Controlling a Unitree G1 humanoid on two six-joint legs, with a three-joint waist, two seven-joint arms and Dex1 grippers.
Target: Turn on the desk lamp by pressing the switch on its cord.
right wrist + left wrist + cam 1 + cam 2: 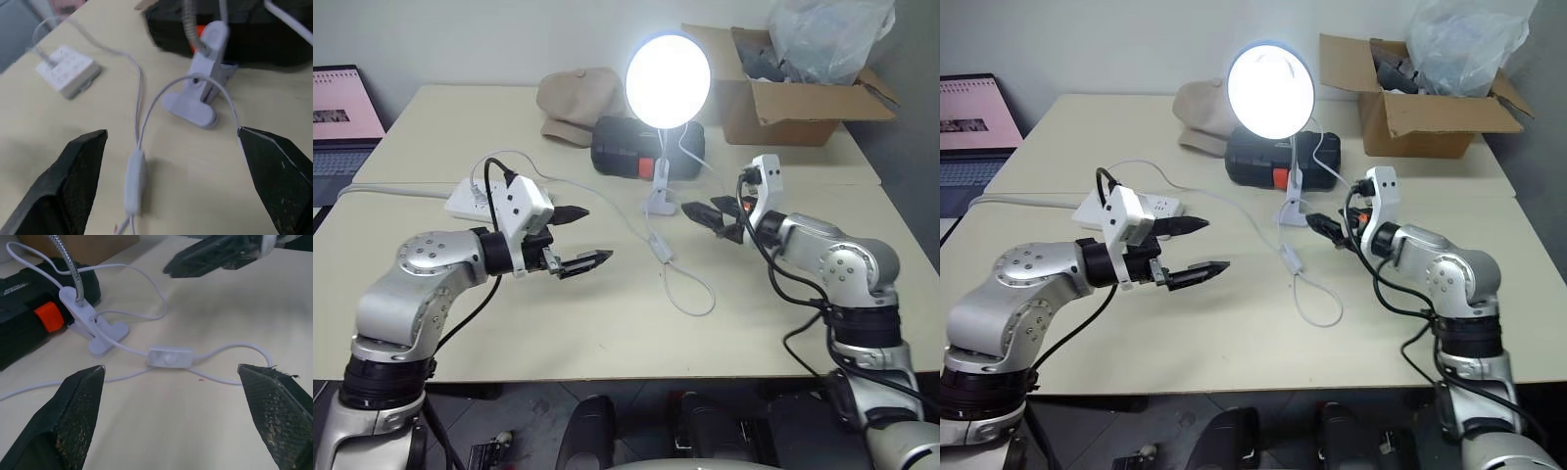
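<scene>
The desk lamp (668, 80) stands lit at the middle of the table, its shade glowing white above the white clip base (659, 201). The thin white cord (690, 294) loops forward from the base. The switch (660, 248) lies flat on the table in front of the base, and it is also in the wrist views (169, 357) (134, 181). My left gripper (597, 233) hovers open to the left of the switch, pointing toward it. To the switch's right my right gripper (710, 221) hovers open, close to the clip base. Neither gripper touches the switch.
A white power strip (475, 199) lies behind my left gripper. A black case (626, 147) and a beige cap (578, 103) sit behind the lamp. A cardboard box (793, 98) with a plastic bag stands back right. A laptop (342, 117) is at far left.
</scene>
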